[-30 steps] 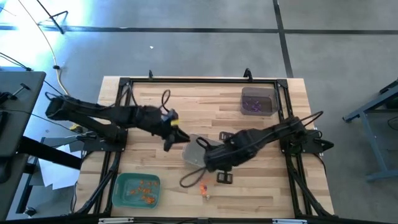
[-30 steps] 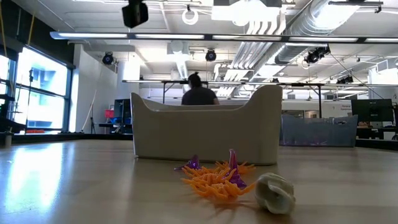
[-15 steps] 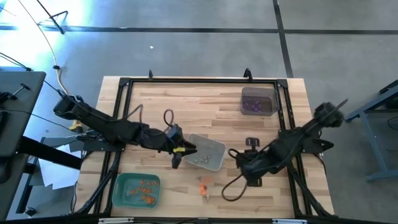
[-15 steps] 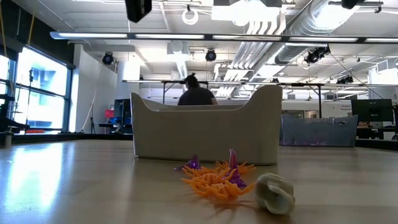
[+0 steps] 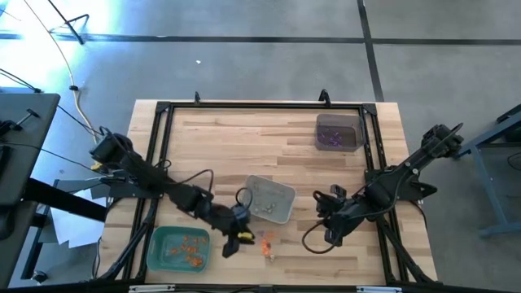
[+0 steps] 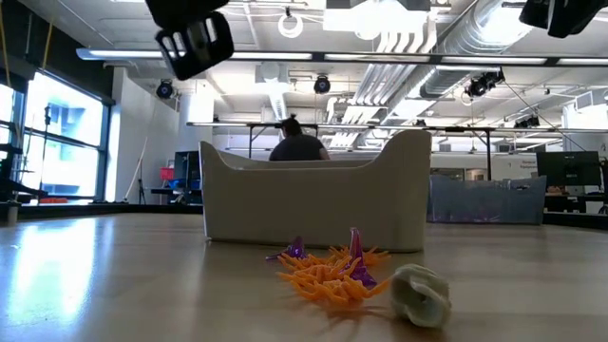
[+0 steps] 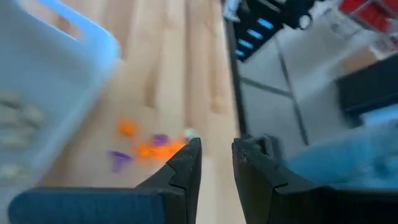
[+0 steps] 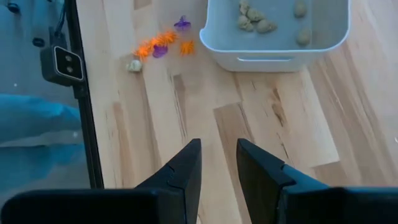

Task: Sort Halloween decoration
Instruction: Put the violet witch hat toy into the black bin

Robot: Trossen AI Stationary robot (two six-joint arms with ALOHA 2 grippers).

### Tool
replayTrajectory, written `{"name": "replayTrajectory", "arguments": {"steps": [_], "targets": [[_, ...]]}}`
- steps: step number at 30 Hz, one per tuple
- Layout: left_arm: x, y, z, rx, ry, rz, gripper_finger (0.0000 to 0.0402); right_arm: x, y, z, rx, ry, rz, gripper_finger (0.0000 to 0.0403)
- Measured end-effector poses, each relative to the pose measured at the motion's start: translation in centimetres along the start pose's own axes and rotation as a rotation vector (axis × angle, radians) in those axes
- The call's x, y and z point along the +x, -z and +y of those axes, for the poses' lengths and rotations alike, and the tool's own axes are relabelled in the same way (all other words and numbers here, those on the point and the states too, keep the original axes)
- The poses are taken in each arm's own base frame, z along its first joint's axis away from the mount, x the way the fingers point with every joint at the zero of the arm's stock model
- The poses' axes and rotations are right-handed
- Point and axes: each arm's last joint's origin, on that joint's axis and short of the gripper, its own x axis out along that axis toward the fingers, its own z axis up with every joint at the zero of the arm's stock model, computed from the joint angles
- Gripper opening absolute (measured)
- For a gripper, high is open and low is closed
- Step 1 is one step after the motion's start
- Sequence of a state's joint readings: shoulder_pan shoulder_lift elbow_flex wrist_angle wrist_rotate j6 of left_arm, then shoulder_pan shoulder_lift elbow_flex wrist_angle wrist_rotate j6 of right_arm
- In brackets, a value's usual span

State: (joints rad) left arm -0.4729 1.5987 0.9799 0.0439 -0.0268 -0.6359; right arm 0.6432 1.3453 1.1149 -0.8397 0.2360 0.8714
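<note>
A small pile of Halloween decoration [image 5: 267,242], orange and purple pieces with one pale piece [image 6: 420,293] beside it, lies on the wood in front of the grey tray [image 5: 281,213]. The grey tray holds pale pieces [image 8: 255,18]. My left gripper [image 5: 234,242] hovers open just left of the pile [image 7: 152,148], slanting down, nothing between its fingers. My right gripper [image 5: 330,232] hangs open above bare wood to the right of the pile [image 8: 160,46] and holds nothing.
A green tray [image 5: 181,248] with orange pieces stands at the near left. At the far right a dark tray [image 5: 338,132] holds purple pieces. A black frame [image 5: 260,106] rims the table. A person shows in the room behind [image 6: 302,144].
My left gripper has swung from beside the grey tray's left end toward the near edge and down, ending next to the pile. My right gripper has drawn away from the grey tray's near side toward the table's right edge. The pile has stayed put.
</note>
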Motion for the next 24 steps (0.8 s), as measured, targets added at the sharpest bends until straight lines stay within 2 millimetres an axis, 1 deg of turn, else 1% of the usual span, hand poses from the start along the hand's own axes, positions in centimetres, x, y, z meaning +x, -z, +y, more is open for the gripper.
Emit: {"name": "replayTrajectory", "arguments": {"steps": [2, 4, 6, 10, 16, 19, 21, 24], "targets": [[0.6, 0.3, -0.7, -0.059, 0.03, 0.014, 0.0076, 0.0, 0.0, 0.0, 0.012, 0.0, 0.0, 0.0094], [1.0, 0.3, -1.3, -0.159, 0.05, 0.012, 0.0076, 0.1, -0.1, 0.0, 0.016, -0.001, -0.003, 0.0094], [1.2, 0.4, -1.6, -0.194, 0.061, 0.012, 0.0076, 0.1, -0.1, 0.0, 0.021, -0.003, -0.005, 0.0094], [1.4, 0.6, -1.7, -0.119, 0.083, 0.015, 0.0076, 0.1, -0.2, 0.0, 0.06, -0.007, -0.01, 0.0094], [1.4, 0.6, -1.9, -0.157, 0.145, 0.055, 0.0076, 0.1, -0.3, 0.0, 0.13, -0.007, -0.015, 0.0094], [1.4, 0.6, -1.9, -0.103, 0.157, 0.061, 0.0076, 0.1, -0.3, 0.0, 0.131, -0.008, -0.017, 0.0094], [1.4, 0.2, -1.5, -0.04, 0.161, 0.056, 0.0076, 0.1, -0.3, 0.0, 0.134, -0.008, -0.017, 0.0094], [0.7, -0.9, -1.0, 0.02, 0.168, 0.018, 0.0076, 0.1, -0.3, 0.0, 0.157, -0.009, -0.017, 0.0094]]}}
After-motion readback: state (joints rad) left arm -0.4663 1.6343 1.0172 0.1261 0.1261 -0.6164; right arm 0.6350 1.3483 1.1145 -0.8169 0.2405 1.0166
